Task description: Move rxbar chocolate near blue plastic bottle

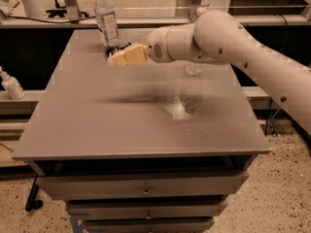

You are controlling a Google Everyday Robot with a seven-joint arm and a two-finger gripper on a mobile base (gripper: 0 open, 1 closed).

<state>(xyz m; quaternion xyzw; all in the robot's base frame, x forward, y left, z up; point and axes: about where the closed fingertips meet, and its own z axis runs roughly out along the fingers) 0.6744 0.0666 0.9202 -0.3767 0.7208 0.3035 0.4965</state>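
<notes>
The blue plastic bottle (107, 19), clear with a white cap and a blue-and-white label, stands upright at the table's far left. My gripper (119, 57) is just in front of it and slightly to its right, low over the table. It is open in front of the rxbar chocolate (115, 49), of which only a thin black edge shows above the cream fingers (130, 55). The bar sits very close to the bottle's base.
A second clear bottle (192, 87) stands upright right of the table's middle, under my arm. The grey table (97, 125) has drawers below its front edge. A small white bottle (10, 84) stands on a ledge to the left, off the table.
</notes>
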